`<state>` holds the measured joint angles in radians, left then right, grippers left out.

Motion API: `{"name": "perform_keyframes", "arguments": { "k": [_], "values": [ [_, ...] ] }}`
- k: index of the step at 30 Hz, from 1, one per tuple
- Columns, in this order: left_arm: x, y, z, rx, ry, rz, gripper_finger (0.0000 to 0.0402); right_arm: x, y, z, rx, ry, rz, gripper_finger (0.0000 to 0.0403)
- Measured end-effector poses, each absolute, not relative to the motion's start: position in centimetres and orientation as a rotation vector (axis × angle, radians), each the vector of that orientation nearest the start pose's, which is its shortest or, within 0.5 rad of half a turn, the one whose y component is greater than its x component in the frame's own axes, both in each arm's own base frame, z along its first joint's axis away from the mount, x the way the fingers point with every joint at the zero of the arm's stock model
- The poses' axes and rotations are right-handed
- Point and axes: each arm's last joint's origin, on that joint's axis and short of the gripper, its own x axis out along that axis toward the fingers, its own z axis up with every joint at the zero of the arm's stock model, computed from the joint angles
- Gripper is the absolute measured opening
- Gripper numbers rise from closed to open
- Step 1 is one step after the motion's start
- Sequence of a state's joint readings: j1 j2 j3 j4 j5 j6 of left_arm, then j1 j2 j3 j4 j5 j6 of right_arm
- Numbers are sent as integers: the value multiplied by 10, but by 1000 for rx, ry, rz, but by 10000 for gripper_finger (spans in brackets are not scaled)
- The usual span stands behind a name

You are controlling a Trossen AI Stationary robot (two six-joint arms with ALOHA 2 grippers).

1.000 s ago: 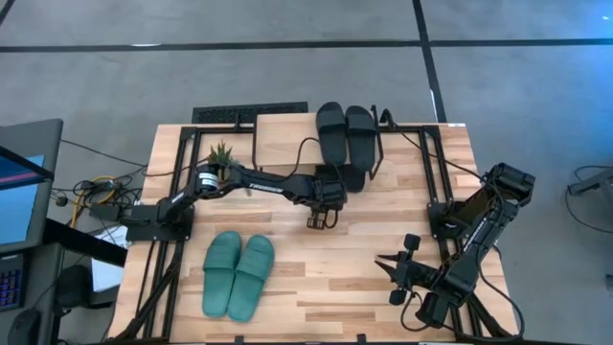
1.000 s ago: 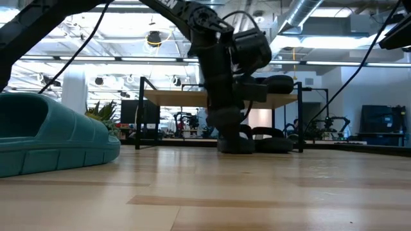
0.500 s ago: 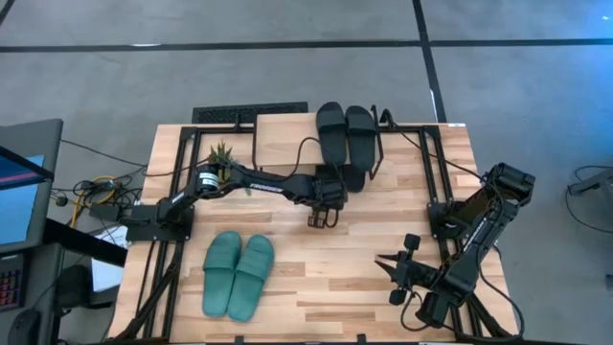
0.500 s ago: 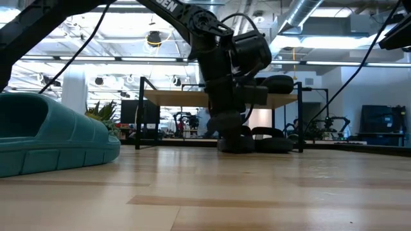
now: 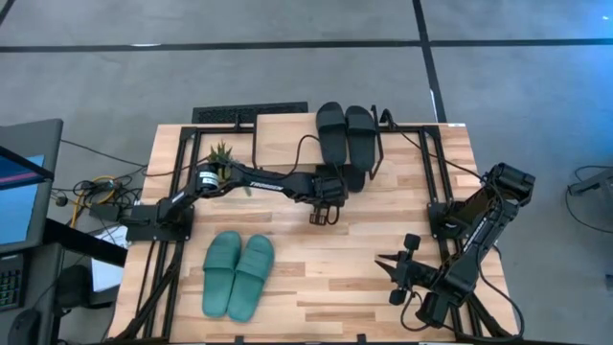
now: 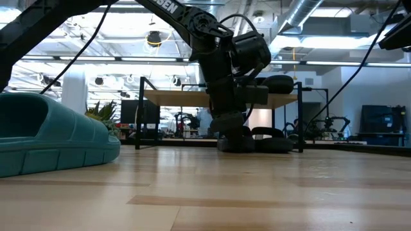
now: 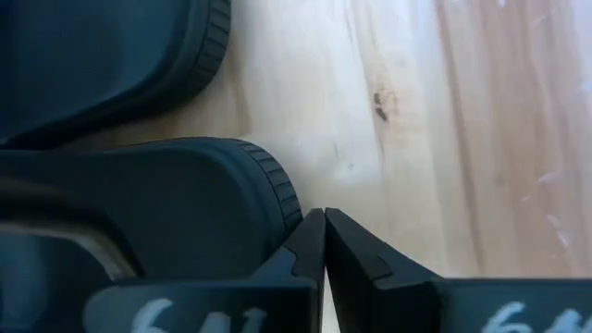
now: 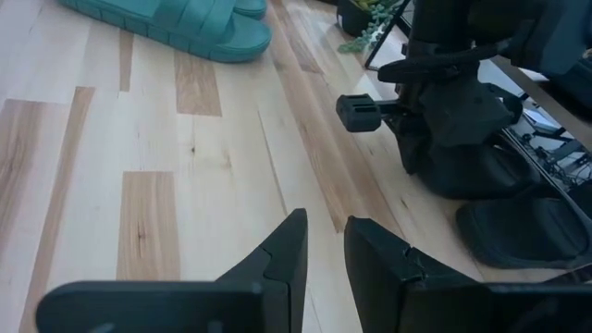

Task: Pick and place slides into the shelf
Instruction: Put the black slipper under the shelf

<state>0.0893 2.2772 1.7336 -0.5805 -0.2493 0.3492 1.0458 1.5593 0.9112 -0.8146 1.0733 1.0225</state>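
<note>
Left gripper of mine sits low over the table with its fingertips pressed together on nothing, just in front of the shelf. One black pair already rests on the top board beyond me; another black slide lies right against my fingers (its partner just past it), and the teal pair waits in front of me, to the left. To do this step well, I judge I should part my fingers first, then straddle the strap squarely. My right gripper idles slightly parted, off to my side. Whether my fingertips touch the sole I cannot tell; the arm hides the lower tier.
</note>
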Motion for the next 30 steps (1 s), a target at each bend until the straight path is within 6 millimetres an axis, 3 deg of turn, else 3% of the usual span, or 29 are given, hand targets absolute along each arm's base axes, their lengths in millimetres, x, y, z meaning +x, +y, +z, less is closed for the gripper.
{"name": "perform_keyframes", "arguments": {
  "k": [30],
  "values": [
    [477,56,146,396,1094,129,0,151,210,186,-293,572,-345,66]
  ]
}}
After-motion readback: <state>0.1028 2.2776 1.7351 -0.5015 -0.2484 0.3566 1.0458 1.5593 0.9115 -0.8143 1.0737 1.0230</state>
